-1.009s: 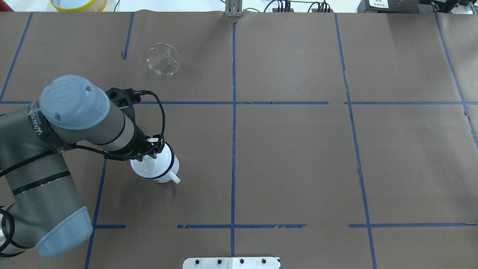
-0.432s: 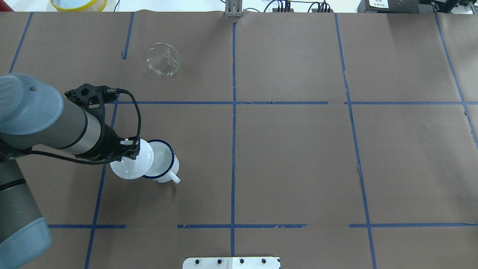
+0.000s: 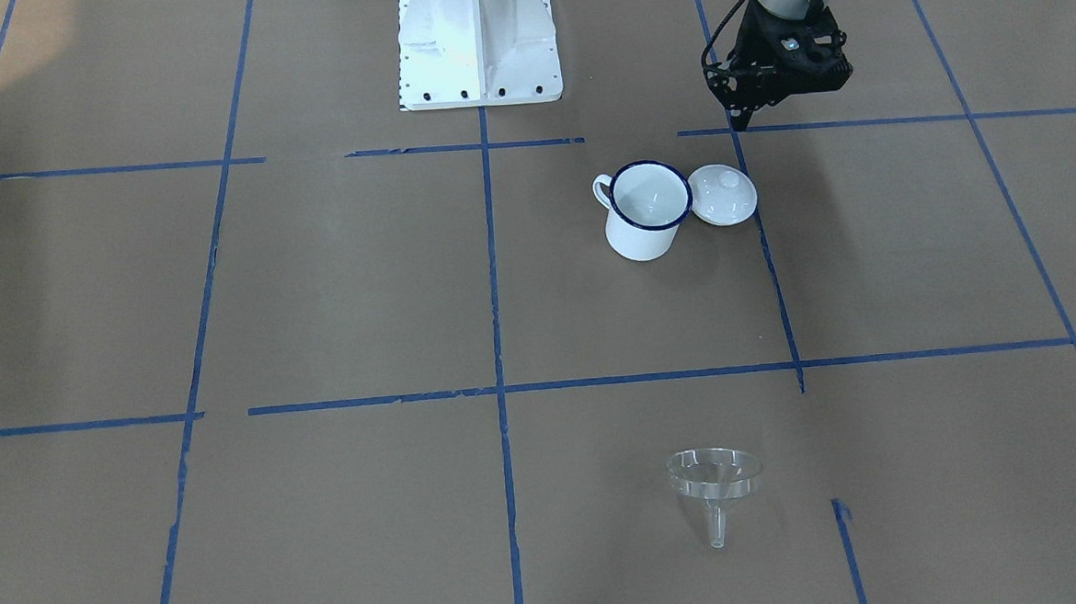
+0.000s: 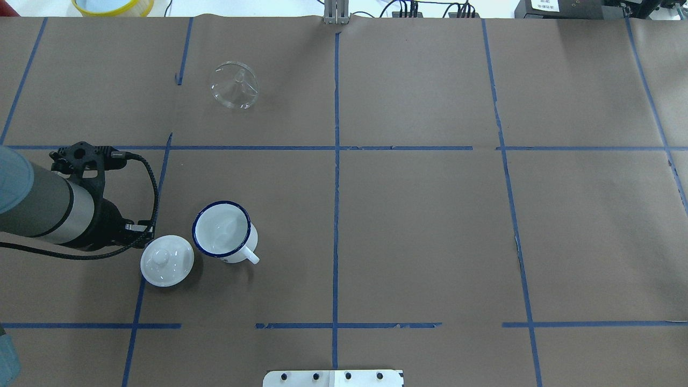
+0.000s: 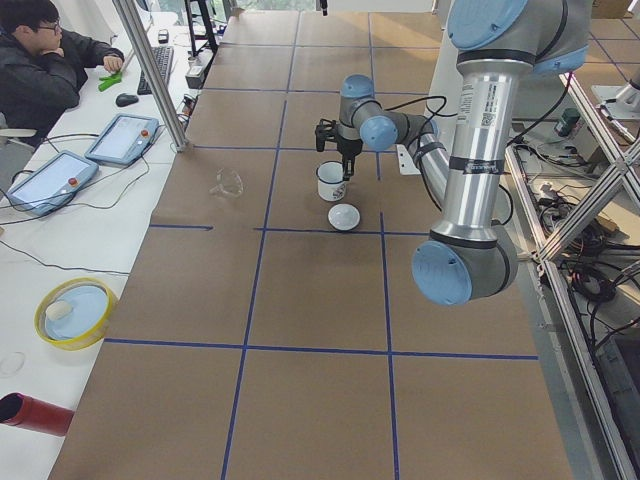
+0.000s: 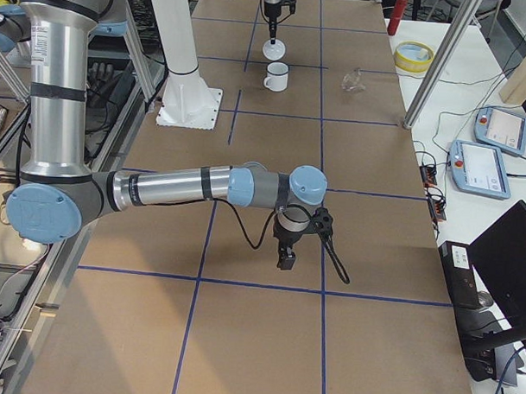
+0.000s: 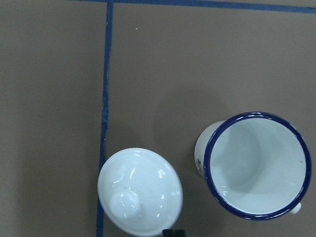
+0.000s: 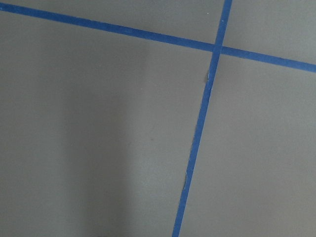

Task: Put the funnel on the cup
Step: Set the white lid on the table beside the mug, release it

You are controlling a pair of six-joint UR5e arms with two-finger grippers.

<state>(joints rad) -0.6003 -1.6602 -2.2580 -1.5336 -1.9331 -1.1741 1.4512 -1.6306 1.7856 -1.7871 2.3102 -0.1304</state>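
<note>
Plainly, funnel [image 4: 235, 86] lies well apart from left tool [image 4: 141, 231] — its jaws together.

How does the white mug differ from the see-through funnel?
The mug is solid white with a dark blue rim; the funnel is clear. The mug stands upright, the funnel lies tipped on its side. The mug has a loop handle, the funnel a narrow spout. Both have round open mouths.
</note>
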